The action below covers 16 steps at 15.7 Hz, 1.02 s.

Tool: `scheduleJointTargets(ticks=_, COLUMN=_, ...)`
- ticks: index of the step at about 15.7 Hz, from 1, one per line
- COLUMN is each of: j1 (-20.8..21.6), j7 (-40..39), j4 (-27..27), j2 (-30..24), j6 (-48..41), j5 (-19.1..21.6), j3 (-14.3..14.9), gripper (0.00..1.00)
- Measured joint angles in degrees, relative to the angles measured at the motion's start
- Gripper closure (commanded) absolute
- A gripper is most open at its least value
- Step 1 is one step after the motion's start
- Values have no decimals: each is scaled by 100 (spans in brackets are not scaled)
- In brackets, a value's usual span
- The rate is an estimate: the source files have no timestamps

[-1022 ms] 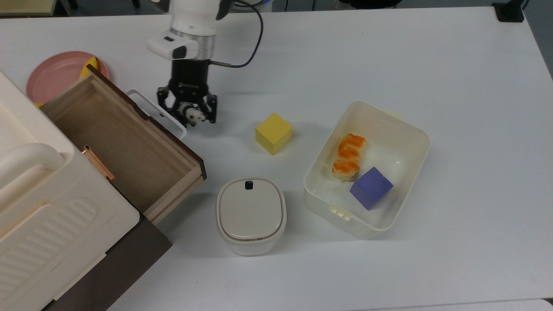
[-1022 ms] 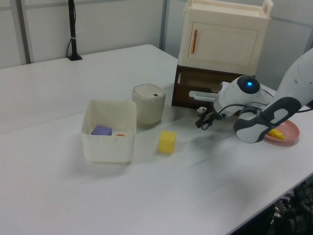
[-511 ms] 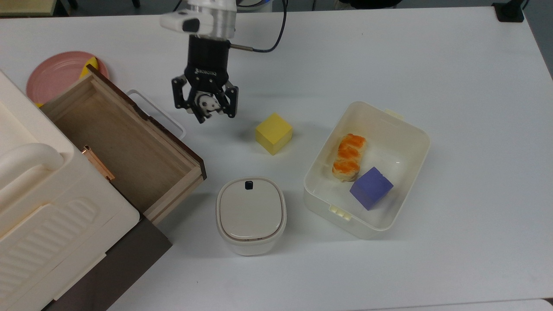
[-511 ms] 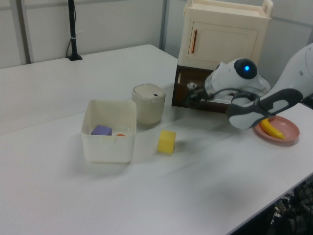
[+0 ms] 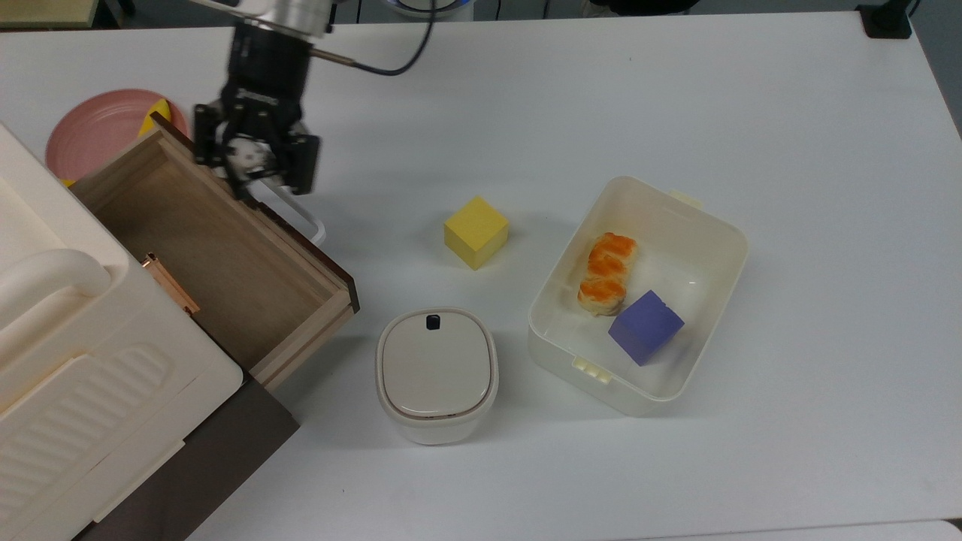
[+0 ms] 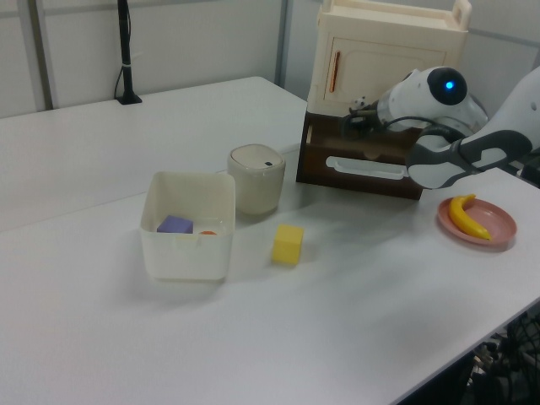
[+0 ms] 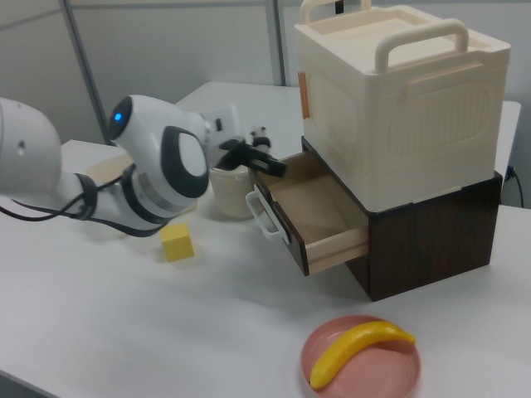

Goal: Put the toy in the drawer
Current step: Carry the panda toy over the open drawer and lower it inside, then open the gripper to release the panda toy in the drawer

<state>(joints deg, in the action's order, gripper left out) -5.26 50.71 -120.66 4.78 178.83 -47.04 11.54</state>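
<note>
The gripper is hovering over the open drawer's dark front edge, its fingers clamping the toy high enough for clearing the rim.

Brightness: all three views are bright and even, like a room with lamps on the ceiling.
Table: the white top shines back a lot of light and looks a bit washed out in the top view.
Shadows: soft and pale. A grey one lies beside the yellow cube, and one lies under the lidded pot.
Drawer: its inside is darker than the table, with shade along the walls.
Blur: the gripper is smeared in the top view, and its edges look fuzzy.
Left view: a little hazy and soft.
Arm light: a small blue glow on the white shell.
</note>
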Motion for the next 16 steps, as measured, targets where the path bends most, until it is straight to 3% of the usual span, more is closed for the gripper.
scheduleJointTargets(ticks=4, j1=-442, j7=0, j4=395, j2=578, j6=-6, j5=0, j3=28, gripper=98)
scheduleJointTargets(ticks=7, j1=-577, j7=5, j4=667, j2=1040, j6=-6, j5=0, j3=30, gripper=45)
scheduleJointTargets(ticks=8, j1=-579, j7=18, j4=718, j2=1122, j6=-6, j5=1, j3=29, gripper=16)
scheduleJointTargets(ticks=9, j1=-576, j7=31, j4=753, j2=1170, j6=-6, j5=1, j3=26, gripper=0)
scheduleJointTargets(ticks=16, j1=-562, j7=48, j4=836, j2=1172, j6=-6, j5=124, j3=-7, gripper=0)
